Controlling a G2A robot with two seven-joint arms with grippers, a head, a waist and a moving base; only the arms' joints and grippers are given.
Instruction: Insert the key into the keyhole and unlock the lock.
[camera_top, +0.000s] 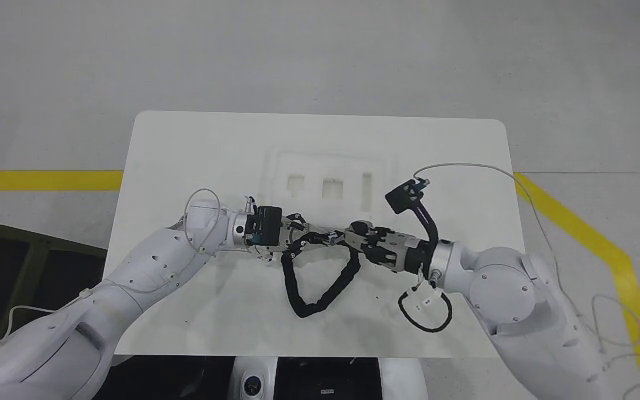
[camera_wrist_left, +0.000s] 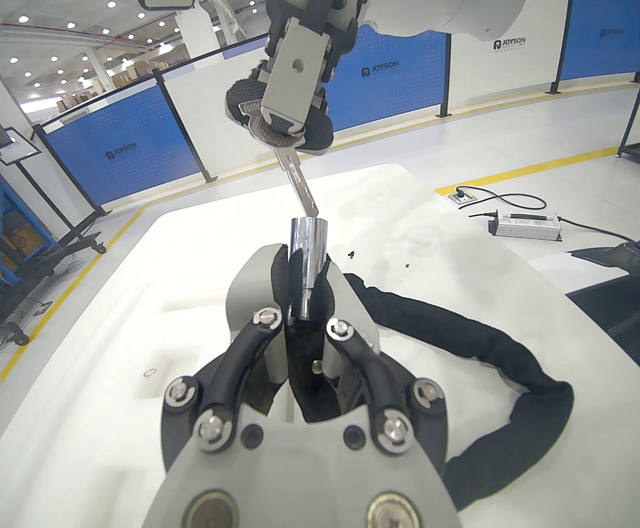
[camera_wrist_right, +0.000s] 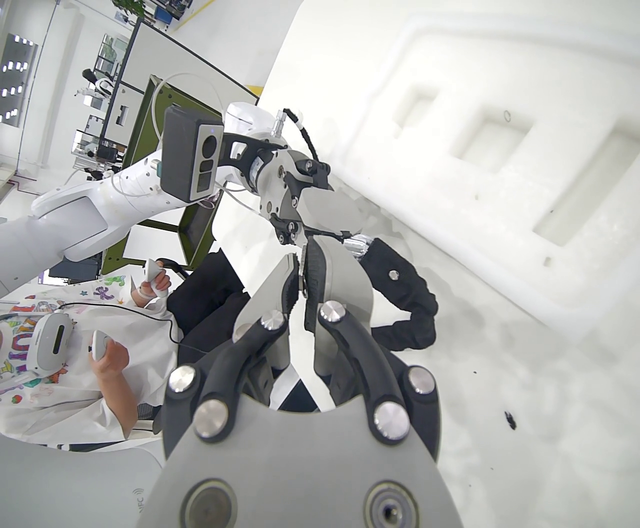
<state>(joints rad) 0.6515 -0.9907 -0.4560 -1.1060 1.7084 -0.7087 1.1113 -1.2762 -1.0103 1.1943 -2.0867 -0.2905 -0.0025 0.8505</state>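
- Top view: left tool (camera_top: 298, 234) and right tool (camera_top: 336, 238) meet tip to tip over the worktop (camera_top: 200, 150), with a black chain (camera_top: 318, 293) looping beside them.
- Left wrist view: left tool clenched on the chrome lock (camera_wrist_left: 306, 250). The key (camera_wrist_left: 299, 182), pinched by the right tool, touches the lock's top end.
- Right wrist view: right tool clamped on the key's head, near the lock.

Grey floor (camera_top: 300, 50) w/ yellow tape lines (camera_top: 60, 180); blue barrier panels (camera_wrist_left: 145, 145) around (black posts), ceiling spotlights (camera_wrist_left: 22, 19) overhead, power brick (camera_wrist_left: 525, 223) on floor.
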